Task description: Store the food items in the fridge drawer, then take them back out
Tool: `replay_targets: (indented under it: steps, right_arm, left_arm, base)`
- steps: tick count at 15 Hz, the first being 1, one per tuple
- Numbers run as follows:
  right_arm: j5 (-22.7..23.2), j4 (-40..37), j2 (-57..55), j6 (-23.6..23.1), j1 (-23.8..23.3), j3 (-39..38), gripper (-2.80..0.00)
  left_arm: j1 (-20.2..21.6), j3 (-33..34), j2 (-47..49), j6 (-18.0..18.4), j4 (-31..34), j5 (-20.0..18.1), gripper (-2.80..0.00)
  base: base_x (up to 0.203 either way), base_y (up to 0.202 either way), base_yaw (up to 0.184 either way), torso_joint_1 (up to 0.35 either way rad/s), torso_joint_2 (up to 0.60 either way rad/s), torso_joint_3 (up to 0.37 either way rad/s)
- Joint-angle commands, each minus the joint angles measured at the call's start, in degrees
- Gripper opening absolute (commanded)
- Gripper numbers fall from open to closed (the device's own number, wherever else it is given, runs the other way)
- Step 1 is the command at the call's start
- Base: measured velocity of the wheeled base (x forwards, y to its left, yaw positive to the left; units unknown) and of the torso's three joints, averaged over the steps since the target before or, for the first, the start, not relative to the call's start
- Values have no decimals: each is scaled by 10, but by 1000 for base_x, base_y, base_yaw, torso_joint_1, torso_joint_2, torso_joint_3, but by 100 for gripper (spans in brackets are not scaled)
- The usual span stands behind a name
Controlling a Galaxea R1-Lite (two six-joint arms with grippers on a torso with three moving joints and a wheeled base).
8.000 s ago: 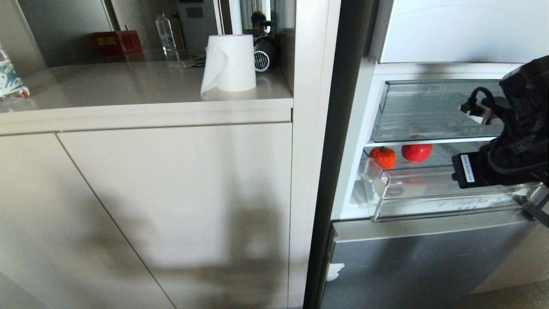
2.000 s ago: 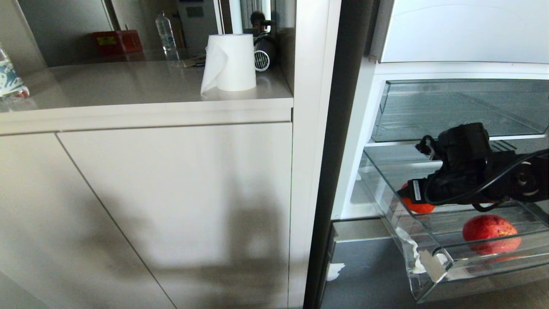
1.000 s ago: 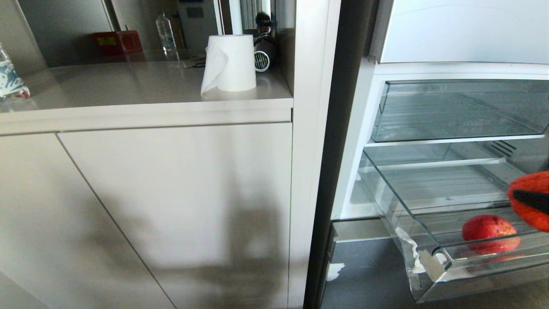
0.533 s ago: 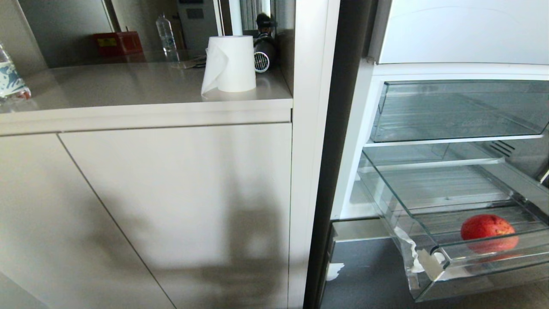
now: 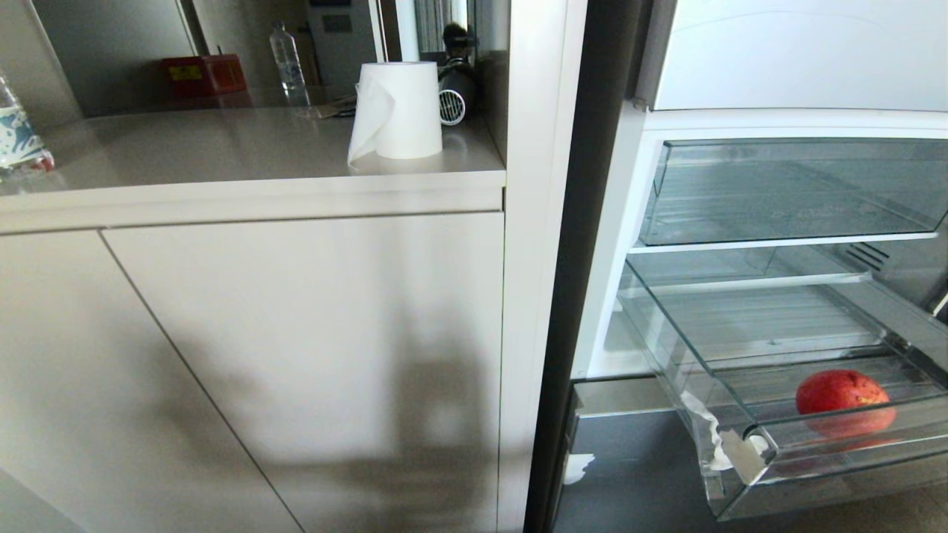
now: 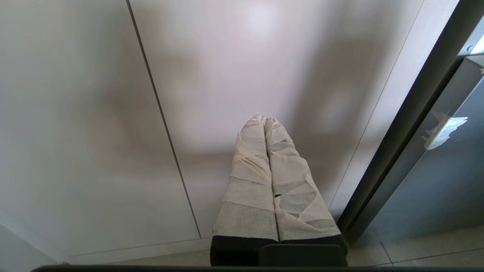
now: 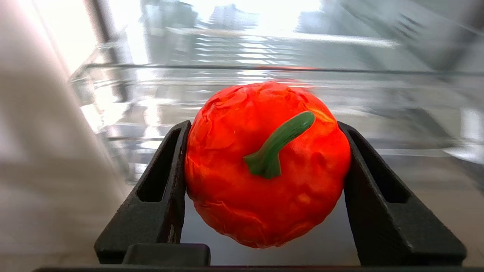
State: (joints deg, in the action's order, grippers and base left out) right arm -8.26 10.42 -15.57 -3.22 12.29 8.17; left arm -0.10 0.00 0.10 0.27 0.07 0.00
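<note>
Head view, fridge drawer (image 5: 748, 433): stood pulled out of the open fridge, white tape scraps at its near left corner.
Head view, red fruit (image 5: 840, 392): lay inside the drawer, near the front lip toward the right.
Head view, upper drawer (image 5: 785, 192): clear, sat pushed in above.
Head view, worktop (image 5: 222, 155): carried a paper roll (image 5: 396, 109) near its right end.
Head view, arms: neither showed.
Left wrist view, left pincer (image 6: 264, 121): clenched on nothing, taped fingers (image 6: 249, 177) pressed together, facing a pale cabinet door (image 6: 264, 68).
Right wrist view, right pincer (image 7: 266, 132): grasped an orange-red pumpkin (image 7: 266, 162) with a green stem, one black finger on each side.
Right wrist view, fridge drawer (image 7: 245, 90): blurred, lay behind the held pumpkin.
</note>
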Motion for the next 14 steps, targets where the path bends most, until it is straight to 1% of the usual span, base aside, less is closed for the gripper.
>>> replay_targets:
  steps: [1,3,4,5,6,7,9,10,11,12,13,14]
  right_arm:
    - [39,29,-1,0,-3,-42,-280]
    - [87,33,-2,3,-20,-79,-280]
    - [110,26,-2,19,-32,-81,-280]
    - [118,22,-2,40,-35,-82,-280]
    - [123,14,-2,46,-36,-82,-280]
    - [122,7,-2,48,-36,-82,-280]
    - [112,-46,-2,47,-36,-82,-280]
    - [92,-53,-2,43,-36,-83,-280]
    - [88,-56,-2,16,-35,-83,-280]
    - [87,-89,-2,-12,-33,-83,-280]
    - [88,-115,-2,-26,-28,-81,-280]
    - [88,-107,-1,-27,-21,-82,-280]
  left_arm:
    - [0,0,0,0,0,0,-280]
    - [0,0,0,0,0,1,-280]
    - [0,0,0,0,0,0,-280]
    - [0,0,0,0,0,0,-280]
    - [0,0,0,0,0,0,-280]
    - [0,0,0,0,0,0,-280]
    - [0,0,0,0,0,0,-280]
    - [0,0,0,0,0,0,-280]
    - [0,0,0,0,0,0,-280]
    - [0,0,0,0,0,1,-280]
    - [0,0,0,0,0,0,-280]
    - [0,0,0,0,0,0,-280]
  base:
    - [0,0,0,0,0,0]
    - [0,0,0,0,0,0]
    - [0,0,0,0,0,0]
    - [0,0,0,0,0,0]
    - [0,0,0,0,0,0]
    - [0,0,0,0,0,0]
    - [0,0,0,0,0,0]
    - [0,0,0,0,0,0]
    - [0,0,0,0,0,0]
    - [0,0,0,0,0,0]
    - [0,0,0,0,0,0]
    - [0,0,0,0,0,0]
